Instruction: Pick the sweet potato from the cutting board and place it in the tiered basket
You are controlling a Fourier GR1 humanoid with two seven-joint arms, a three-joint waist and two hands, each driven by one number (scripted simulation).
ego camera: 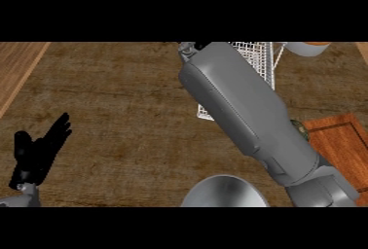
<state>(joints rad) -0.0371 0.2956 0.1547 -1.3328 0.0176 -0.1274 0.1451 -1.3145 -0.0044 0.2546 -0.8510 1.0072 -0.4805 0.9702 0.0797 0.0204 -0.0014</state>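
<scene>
R forearm (244,112) over tiered basket (260,53), sweet potato hidden; L hand (36,153) fingers (61,127) straight, apart.

A dark brown, mottled counter top (122,97) spreads to the right of the fingers (60,127) of the left hand (34,158). Up and left of those fingers runs a paler wooden strip (18,63).

We have wide bare table (122,97) left of centre; our right forearm (244,116) lies across the wire basket (259,53), and a grey bowl (224,192) crowds the near edge.
</scene>
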